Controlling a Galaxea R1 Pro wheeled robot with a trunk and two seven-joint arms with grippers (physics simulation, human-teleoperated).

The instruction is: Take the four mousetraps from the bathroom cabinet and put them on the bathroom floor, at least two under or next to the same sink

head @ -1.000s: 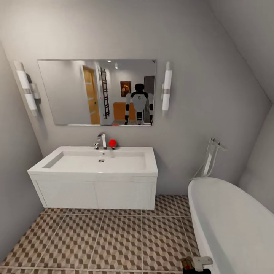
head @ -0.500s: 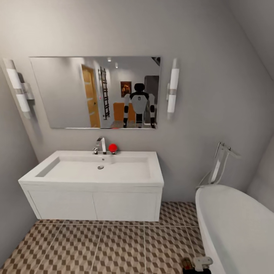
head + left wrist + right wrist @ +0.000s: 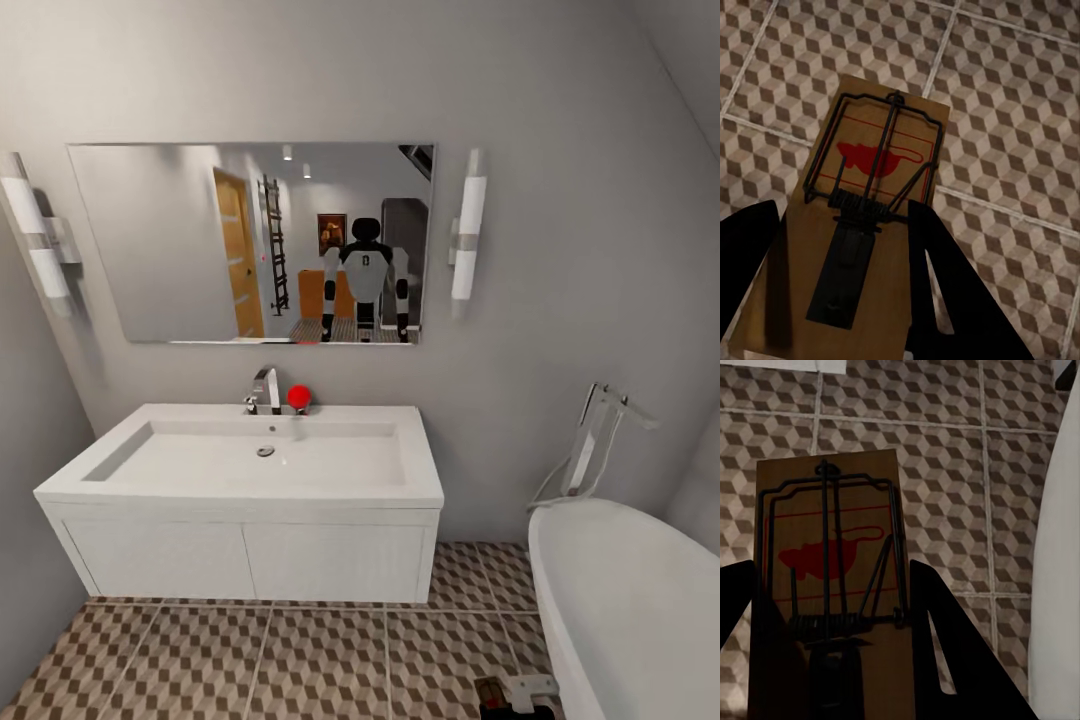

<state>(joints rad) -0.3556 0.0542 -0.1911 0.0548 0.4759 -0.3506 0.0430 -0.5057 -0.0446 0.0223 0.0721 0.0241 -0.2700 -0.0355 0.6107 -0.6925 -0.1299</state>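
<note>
Mousetrap (image 3: 870, 217) gripped by left pincer (image 3: 844, 300) over floor (image 3: 1020, 112); second trap (image 3: 829, 592) gripped by right pincer (image 3: 832, 660); sink (image 3: 250, 460) ahead.

Home bathroom — sink (image 3: 250, 460), mirror (image 3: 250, 240), tub (image 3: 630, 600), tiled floor (image 3: 330, 665)

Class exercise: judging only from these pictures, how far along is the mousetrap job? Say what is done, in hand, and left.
Done: two mousetraps are out of the cabinet. In hand: the left pincer grips one mousetrap, the right pincer another, both above the bathroom floor, facing the bathroom sink. Left: set these by the sink; no trap lies on the visible floor. The other two are unaccounted for.
</note>
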